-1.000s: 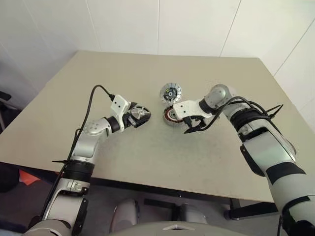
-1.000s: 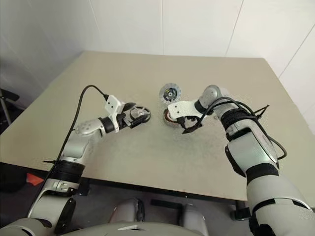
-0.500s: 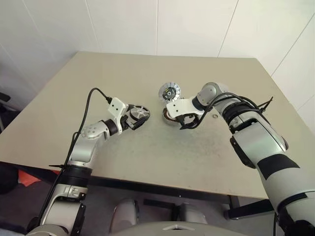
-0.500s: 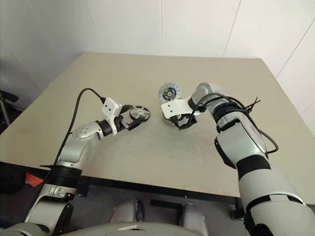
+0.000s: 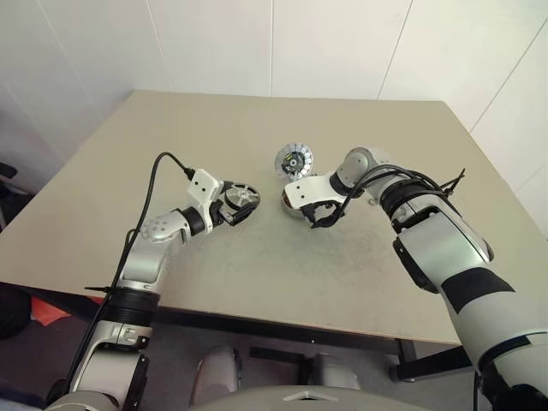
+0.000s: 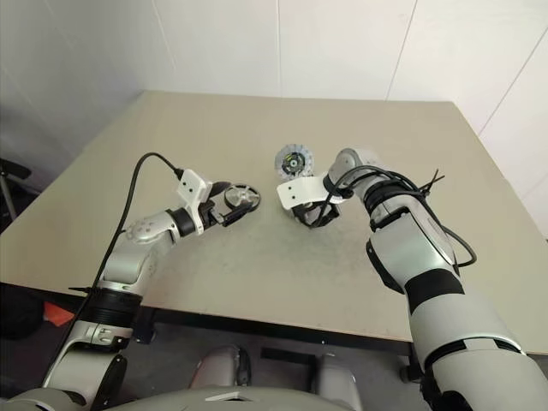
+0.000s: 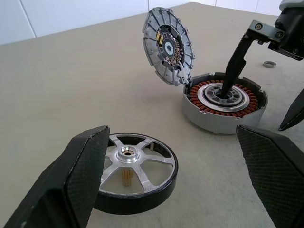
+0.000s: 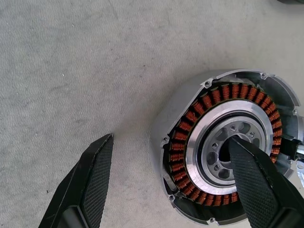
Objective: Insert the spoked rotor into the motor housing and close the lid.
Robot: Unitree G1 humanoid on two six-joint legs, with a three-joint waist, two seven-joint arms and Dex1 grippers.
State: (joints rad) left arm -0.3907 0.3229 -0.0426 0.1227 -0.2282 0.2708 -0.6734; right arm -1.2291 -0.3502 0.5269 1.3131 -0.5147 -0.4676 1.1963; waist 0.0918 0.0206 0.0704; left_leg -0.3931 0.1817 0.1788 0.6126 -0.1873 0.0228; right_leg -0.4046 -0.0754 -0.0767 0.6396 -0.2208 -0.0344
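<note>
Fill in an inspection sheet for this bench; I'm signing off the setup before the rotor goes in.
Surface: beige table, bare around the parts.
Job's things: spoked rotor flat on the table; motor housing open, copper windings showing; lid standing up at the housing's edge.
Clutter: small ring beyond the housing.
Grippers: left gripper open, rotor by one finger; right gripper open, one finger in the housing's hub.
Cables: black cable on the left arm.
Surroundings: white walls.

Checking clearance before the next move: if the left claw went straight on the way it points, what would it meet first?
Probably the spoked rotor, lying flat between the open left claw fingers; the motor housing is beyond.
</note>
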